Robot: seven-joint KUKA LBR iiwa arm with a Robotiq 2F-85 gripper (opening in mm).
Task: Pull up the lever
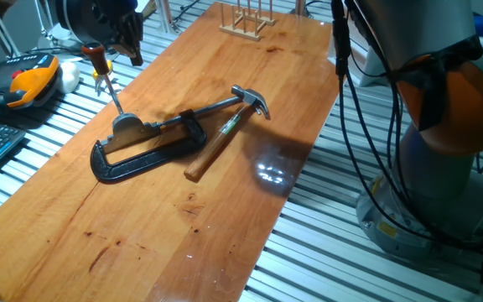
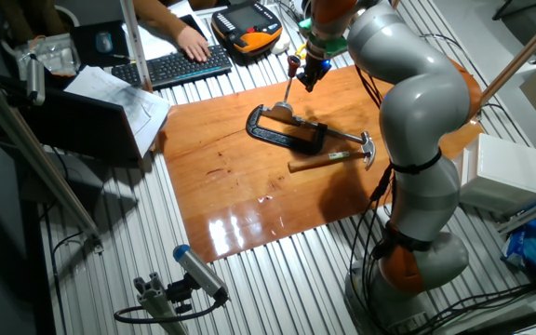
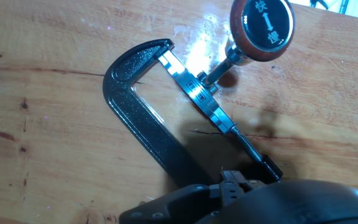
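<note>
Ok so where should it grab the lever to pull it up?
Grip the knob at the rod's free end, coming from above with fingers on either side. It is the widest, roundest part and farthest from the hinged base, so likely the best leverage. The end effector is above and to one side of it.

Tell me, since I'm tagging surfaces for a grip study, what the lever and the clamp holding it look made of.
The thin silver lever rod looks like bare polished metal; its dark-red knob is glossy, perhaps plastic or lacquered wood. The black C-shaped clamp has a pebbled matte skin, likely painted cast iron.
</note>
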